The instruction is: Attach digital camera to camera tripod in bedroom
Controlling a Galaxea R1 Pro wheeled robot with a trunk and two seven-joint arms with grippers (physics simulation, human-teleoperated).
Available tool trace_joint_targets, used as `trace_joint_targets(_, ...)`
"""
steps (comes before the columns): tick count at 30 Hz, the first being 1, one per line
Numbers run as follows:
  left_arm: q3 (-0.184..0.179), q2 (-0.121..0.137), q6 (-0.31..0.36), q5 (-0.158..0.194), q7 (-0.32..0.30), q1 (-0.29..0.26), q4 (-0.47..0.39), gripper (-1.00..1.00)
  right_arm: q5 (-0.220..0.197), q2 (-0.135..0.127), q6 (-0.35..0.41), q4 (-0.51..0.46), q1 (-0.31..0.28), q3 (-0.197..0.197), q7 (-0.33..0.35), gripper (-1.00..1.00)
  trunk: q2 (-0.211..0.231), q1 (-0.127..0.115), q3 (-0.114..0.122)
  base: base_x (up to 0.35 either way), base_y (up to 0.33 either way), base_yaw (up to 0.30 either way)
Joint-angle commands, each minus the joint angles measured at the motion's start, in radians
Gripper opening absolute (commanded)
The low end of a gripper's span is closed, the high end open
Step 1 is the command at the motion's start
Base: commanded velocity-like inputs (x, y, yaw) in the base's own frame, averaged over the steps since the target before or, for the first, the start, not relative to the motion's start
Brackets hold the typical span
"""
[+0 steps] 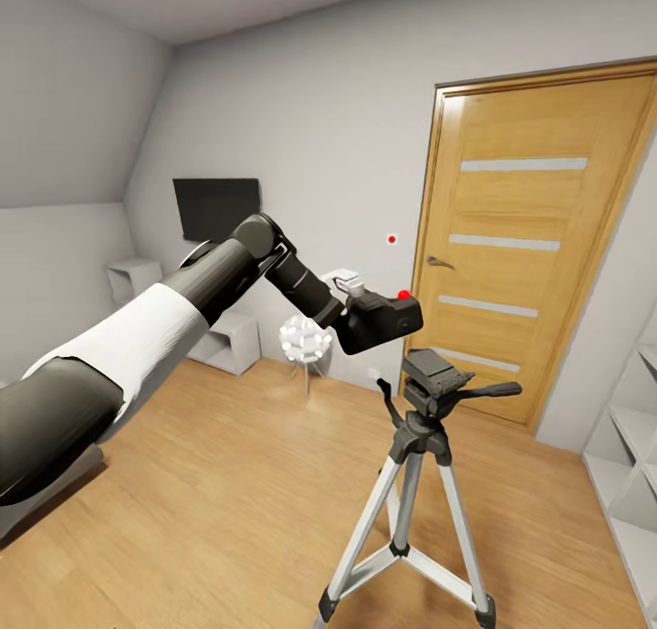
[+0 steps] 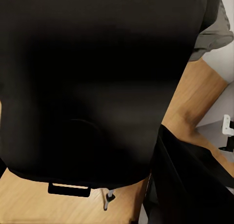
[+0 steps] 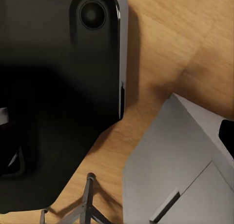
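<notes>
Wood floor (image 1: 228, 483) w/ camera tripod (image 1: 415, 483), prob. a lamp (image 1: 305, 341).

The digital camera (image 1: 383, 321) is black with a bright red dot on top. The camera tripod (image 1: 422, 483) has silver-grey legs, black clamps and feet, and a dark grey-black head. The door (image 1: 525, 246) is honey oak — crossed by pale horizontal stripes. Plank floor (image 1: 228, 483) light wood; walls (image 1: 328, 118) pale grey; left arm (image 1: 137, 337) black with a white band.

Even, bright room light; soft floor shadows; wrist views dark, blurred up close.
</notes>
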Motion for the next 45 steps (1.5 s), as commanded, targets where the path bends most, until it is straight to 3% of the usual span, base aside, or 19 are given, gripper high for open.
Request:
trace_joint_targets(1,0.001,0.0,0.01,-0.011,-0.01,0.0,0.0,-1.0,-0.002,0.0,-0.008,0.004,-0.001,0.003,0.004,1.0,-0.001,0.0,-0.001,0.0,-0.001,0.052)
trace_joint_targets(28,0.0,0.0,0.01,-0.011,-0.01,0.0,-0.001,-1.0,-0.002,0.0,-0.009,0.004,-0.001,0.003,0.004,1.0,-0.001,0.0,-0.001,0.089,-0.051,0.005)
trace_joint_targets(45,0.001,0.0,0.01,-0.011,-0.01,0.0,0.0,-1.0,-0.002,0.0,-0.009,0.004,-0.001,0.003,0.004,1.0,-0.001,0.0,-0.001,0.047,-0.166,0.0)
